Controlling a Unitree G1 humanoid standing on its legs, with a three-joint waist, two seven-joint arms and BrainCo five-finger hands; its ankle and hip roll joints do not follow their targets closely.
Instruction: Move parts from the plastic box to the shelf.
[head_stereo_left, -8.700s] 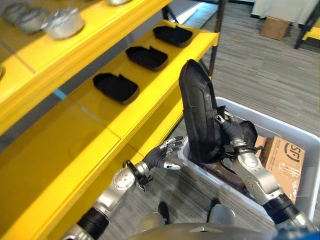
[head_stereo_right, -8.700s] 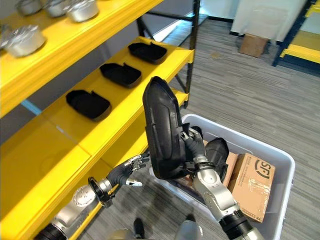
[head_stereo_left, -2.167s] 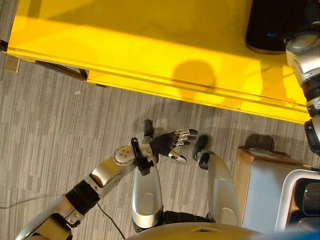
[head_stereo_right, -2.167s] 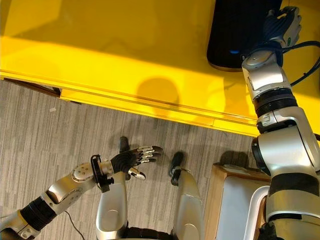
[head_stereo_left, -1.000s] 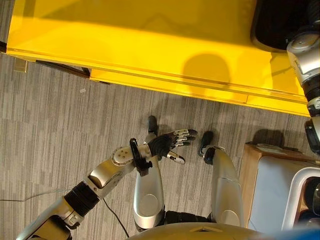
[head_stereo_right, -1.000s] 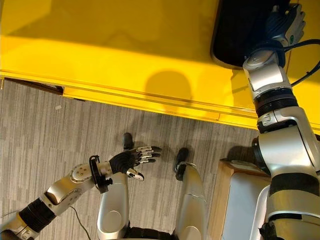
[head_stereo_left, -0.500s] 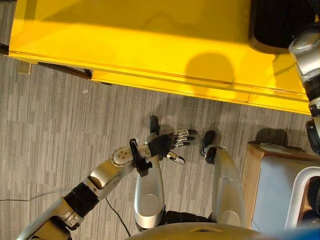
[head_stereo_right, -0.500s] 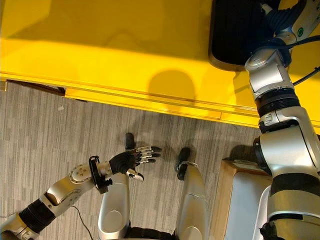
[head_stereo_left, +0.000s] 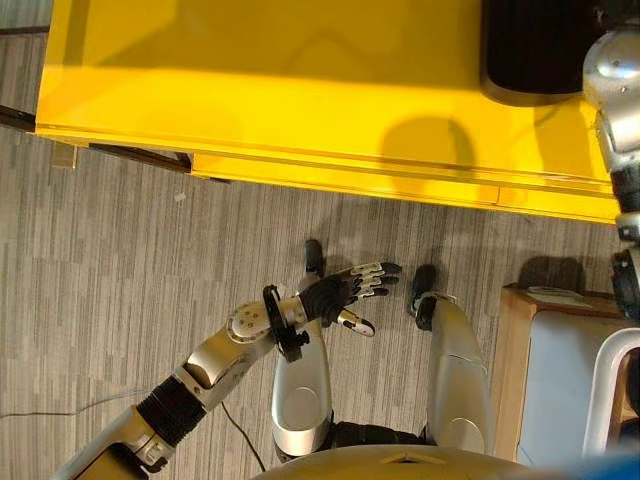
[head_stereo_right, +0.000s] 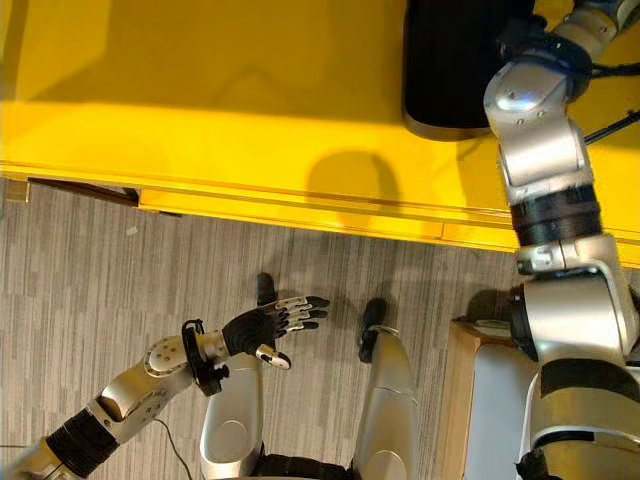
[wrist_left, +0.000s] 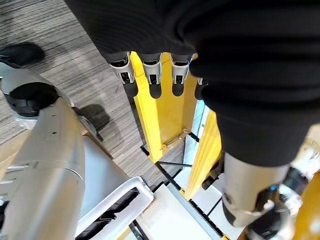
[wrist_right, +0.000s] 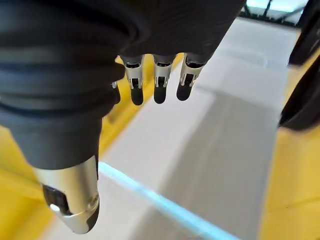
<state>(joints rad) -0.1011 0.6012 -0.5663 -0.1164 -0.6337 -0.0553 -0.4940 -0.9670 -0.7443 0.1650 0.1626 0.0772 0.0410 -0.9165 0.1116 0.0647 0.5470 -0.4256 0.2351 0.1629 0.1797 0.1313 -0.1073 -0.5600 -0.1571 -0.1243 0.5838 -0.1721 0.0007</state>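
**Black part on the yellow shelf, both hands empty**

The head views look straight down over the yellow shelf (head_stereo_left: 300, 90), whose front edge runs across the upper half of the scene above the grey carpet (head_stereo_left: 120, 270); a black part (head_stereo_right: 450, 65) lies flat on the shelf top at the far right, its rounded near edge set back from the shelf's front lip; the right arm reaches up along the right side and over the shelf beside that part, its elbow and forearm overlapping the part's right edge in the right eye view; the right hand (wrist_right: 155, 80) shows in its own wrist view with fingers straight and spread side by side, nothing between them and the thumb; past those fingers lie a pale grey surface and yellow shelf faces, with a dark curved shape at the edge that I cannot identify for certain.

The left hand (head_stereo_left: 350, 292) hangs low over the carpet, well apart from the shelf and the part; its fingers are stretched out and slightly fanned, thumb apart below them, holding nothing; its wrist view shows the same straight fingers against yellow shelf boards.

At the lower right a corner of the plastic box (head_stereo_left: 610, 400) shows as a pale rim, beside a brown board edge (head_stereo_left: 515, 370); its contents cannot be made out.
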